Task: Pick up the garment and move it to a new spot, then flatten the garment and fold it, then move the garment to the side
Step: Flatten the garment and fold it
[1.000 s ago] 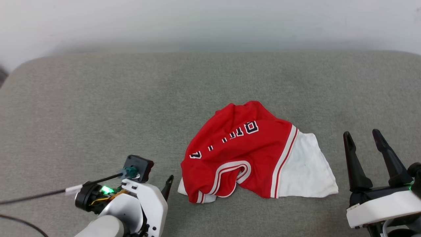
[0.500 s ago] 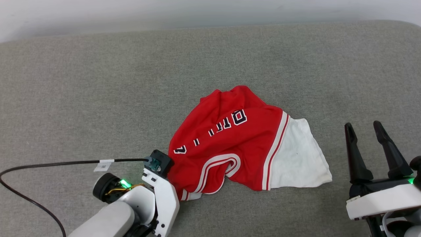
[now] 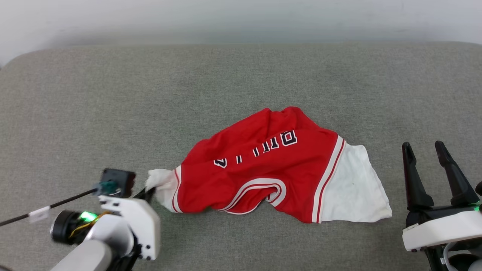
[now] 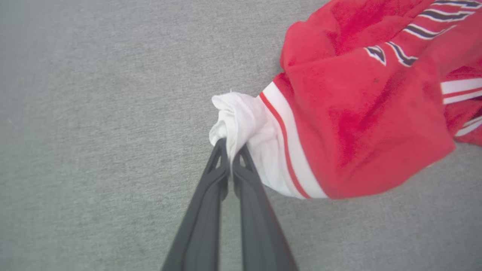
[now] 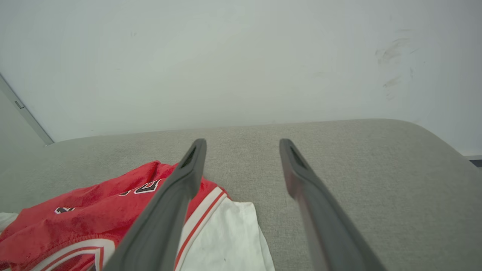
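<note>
The shirt (image 3: 263, 169) is lying crumpled near the middle of the grey cushion (image 3: 113, 105), its red body with dark lettering facing up and 1 white sleeve (image 3: 354, 188) spreading flat on the right. The left gripper (image 4: 230, 150) is pinching the other white sleeve (image 4: 243, 120) at the shirt's left end, its 2 fingers nearly touching. The right gripper (image 3: 422, 144) is standing wide open just right of the shirt, gripping nothing.

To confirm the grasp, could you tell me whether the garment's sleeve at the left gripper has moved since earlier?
Yes: the sleeve, in the left gripper's shut jaws, went leftward, away from the other white sleeve, which stayed put.
</note>
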